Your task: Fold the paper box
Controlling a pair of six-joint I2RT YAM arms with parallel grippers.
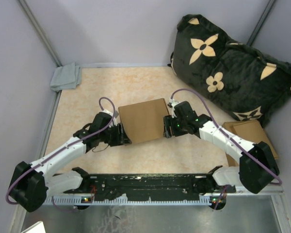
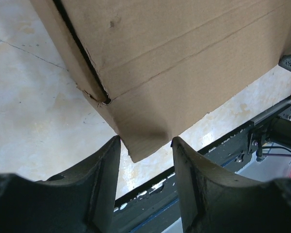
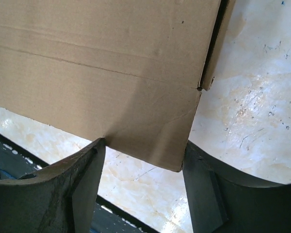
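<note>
The paper box [image 1: 144, 120] is plain brown cardboard and lies mid-table with its lid panel facing up. My left gripper [image 1: 125, 135] is at its near left corner and my right gripper [image 1: 166, 127] at its near right corner. In the left wrist view the box [image 2: 184, 58] fills the top, and a front flap corner hangs between the spread fingers of the left gripper [image 2: 145, 141]. In the right wrist view the box [image 3: 97, 48] shows a crease line, and its flap corner spans the gap of the right gripper [image 3: 144, 143]. Both grippers stand open, with the cardboard seen face-on between their fingertips.
A black cushion [image 1: 233, 68] with tan flower shapes leans in the back right corner. A grey cloth [image 1: 66, 76] lies at the back left. Flat brown cardboard sheets [image 1: 252, 133] lie under the right arm. A black rail [image 1: 145, 184] runs along the near edge.
</note>
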